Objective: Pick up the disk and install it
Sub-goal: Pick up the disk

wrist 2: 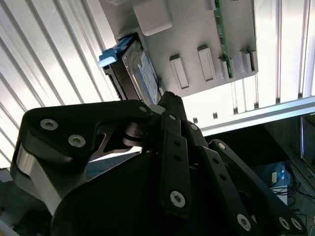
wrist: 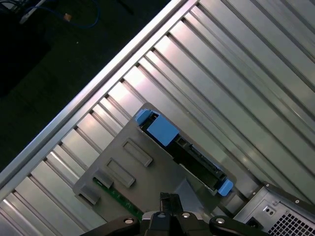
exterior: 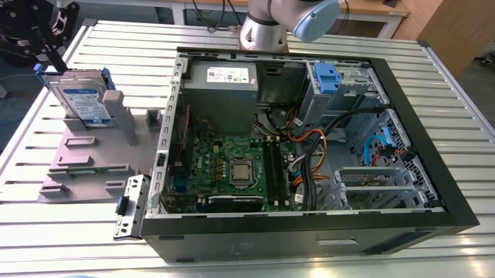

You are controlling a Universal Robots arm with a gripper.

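The disk (exterior: pixel 81 101) leans upright in a grey holder (exterior: pixel 93 159) on the bench (exterior: pixel 124 46), at the exterior view's left of the open computer case (exterior: pixel 410 229). The gripper (exterior: pixel 57 61) hangs just above the disk's top edge; its jaws are together, with nothing between them.

Robot arm (exterior: pixel 265 29) with a smooth, silver-grey tubular body and a rounded pale blue cap (exterior: pixel 316 17) over one joint, in the exterior view. Its gripper (exterior: pixel 55 61) is matte black. In the second wrist view the gripper (wrist 2: pixel 156 102) is built of flat, round-ended black bars (wrist 2: pixel 174 157) hinged together, each studded with small silver socket-head screws (wrist 2: pixel 177 198). A brushed bare-metal block (wrist 2: pixel 22 164) sits beneath one thick black bar.
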